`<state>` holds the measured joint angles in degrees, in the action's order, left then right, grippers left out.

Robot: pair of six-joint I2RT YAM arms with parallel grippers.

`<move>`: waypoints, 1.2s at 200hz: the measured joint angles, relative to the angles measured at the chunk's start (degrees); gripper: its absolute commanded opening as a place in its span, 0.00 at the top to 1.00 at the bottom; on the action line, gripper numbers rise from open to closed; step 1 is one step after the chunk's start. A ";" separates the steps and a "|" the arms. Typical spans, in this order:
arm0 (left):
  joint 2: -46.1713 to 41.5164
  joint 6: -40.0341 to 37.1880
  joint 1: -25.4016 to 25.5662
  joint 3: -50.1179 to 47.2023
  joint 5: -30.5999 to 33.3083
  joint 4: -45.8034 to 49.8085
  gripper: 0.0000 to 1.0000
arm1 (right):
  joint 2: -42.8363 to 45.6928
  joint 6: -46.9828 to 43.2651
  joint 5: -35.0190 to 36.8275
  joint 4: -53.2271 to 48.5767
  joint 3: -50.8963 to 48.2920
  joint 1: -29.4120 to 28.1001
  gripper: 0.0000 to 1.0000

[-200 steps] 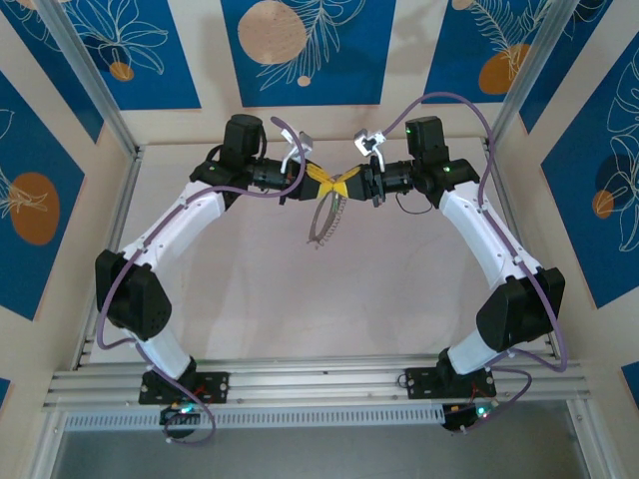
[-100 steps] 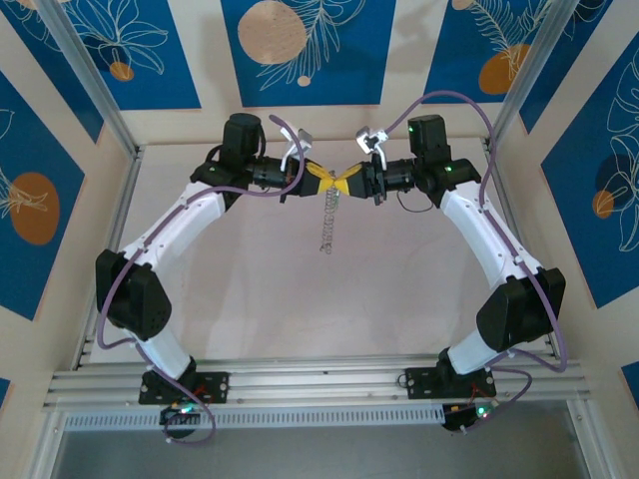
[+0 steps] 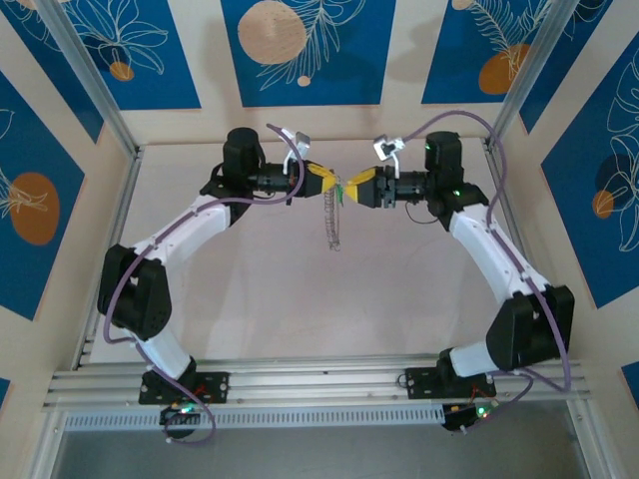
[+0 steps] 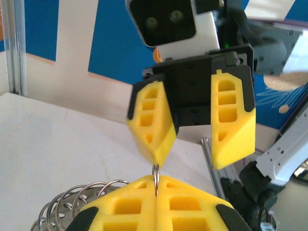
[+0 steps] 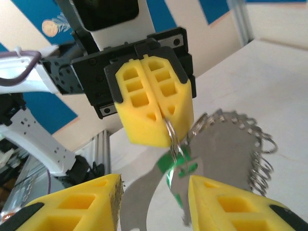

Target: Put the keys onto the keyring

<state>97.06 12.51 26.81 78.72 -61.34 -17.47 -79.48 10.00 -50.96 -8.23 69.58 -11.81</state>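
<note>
The left end effector [image 5: 156,132] is clenching its yellow jaws flat together on a small wire ring [image 5: 171,132]. From that ring the thin grey coiled metal chain loop [image 5: 243,139] (the keyring of the task) is dangling above the pale desk [image 3: 250,299], toward the far edge and about midway between the left and right edges. The tiny key with the bright green head [image 5: 177,166] is hanging just under the clenched jaws, touching the small wire ring. Whether it is fully threaded on or only hooked is too blurred to tell. The right end effector [image 4: 191,161] is facing the left one, released, its jaws standing apart with nothing gripped between them.

The step in hand is, by my judgement, handing the key over to the ring and clearing away. To do it well, the right end effector is best drawing straight back toward the right edge of the desk, with its jaws wide enough not to be snagging the green head or the coils. The left grip is doing the real work here. It needs to be holding firm and level, since any slackening risks dropping ring, chain and key onto the desk. A slow retreat is also the safer choice, letting the key settle so it is plainly showing whether it is hanging from the ring under its own weight.
</note>
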 measured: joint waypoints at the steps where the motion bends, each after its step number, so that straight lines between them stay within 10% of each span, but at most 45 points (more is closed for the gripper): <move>1: 0.00 0.24 0.00 -0.09 0.09 -0.37 1.00 | 0.20 0.15 0.09 0.31 -0.22 0.09 0.58; 95: -2.64 9.07 0.13 -5.51 3.17 -10.47 1.00 | 12.63 15.39 17.64 22.10 -17.99 -2.47 0.55; 240: -5.60 12.70 1.36 -5.62 4.39 -12.31 1.00 | 12.11 12.63 28.22 23.61 -18.10 -11.61 0.51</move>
<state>91.46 25.21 28.16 73.10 -56.95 -29.78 -67.37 22.63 -22.74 15.38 51.48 -23.42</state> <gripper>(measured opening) 0.049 0.496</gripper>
